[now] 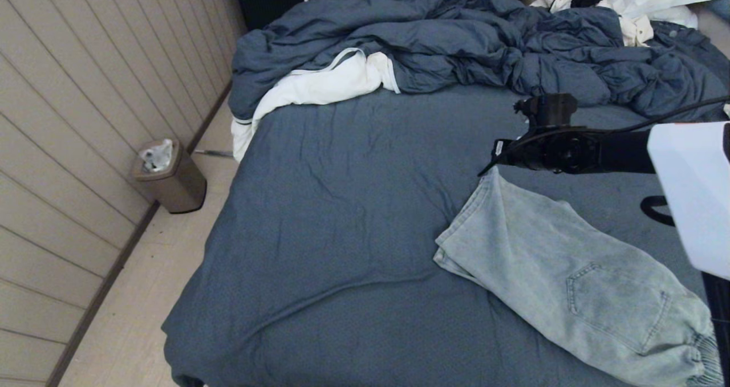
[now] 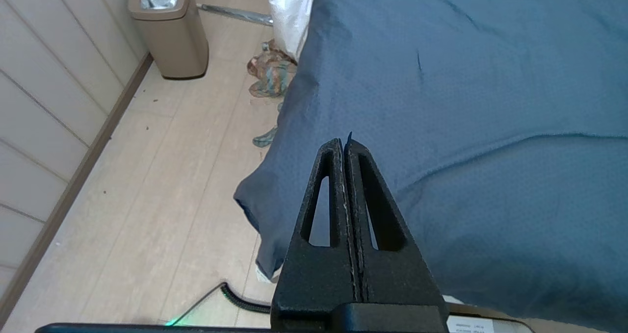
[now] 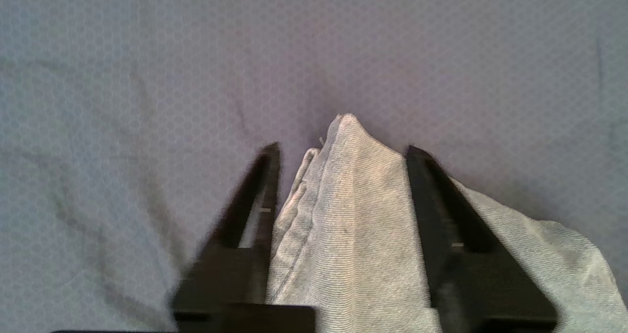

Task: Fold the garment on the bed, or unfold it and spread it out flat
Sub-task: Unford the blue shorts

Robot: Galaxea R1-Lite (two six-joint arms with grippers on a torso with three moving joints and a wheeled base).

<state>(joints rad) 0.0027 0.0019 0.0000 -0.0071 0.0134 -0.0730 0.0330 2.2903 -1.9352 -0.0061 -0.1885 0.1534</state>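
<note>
Right gripper (image 3: 343, 149): fingers spread apart, one either side of a raised corner of the garment (image 3: 343, 235); we see gaps between cloth and each finger, so we judge it not pinched. In the head view this gripper (image 1: 495, 160) hangs just over the far corner of the shorts.

Left gripper (image 2: 345, 144): fingers pressed together on nothing, parked by the near left corner of the bed (image 2: 490, 102), above the floor edge.

Garment (image 1: 570, 278): light denim shorts, lying on the right half of the bed (image 1: 342, 216), the legs apparently laid one upon the other lengthwise, back patch pocket up, ribbed waistband nearest us, hem end towards the duvet (image 1: 456, 39).

Progress, as we judge it: one lengthwise fold appears made and the cloth lies fairly smooth; a crosswise fold, hem to waistband, seems left.

Other items: white cloth (image 1: 319, 85) beside the duvet; bin (image 1: 170, 176) on the floor by the wall.
</note>
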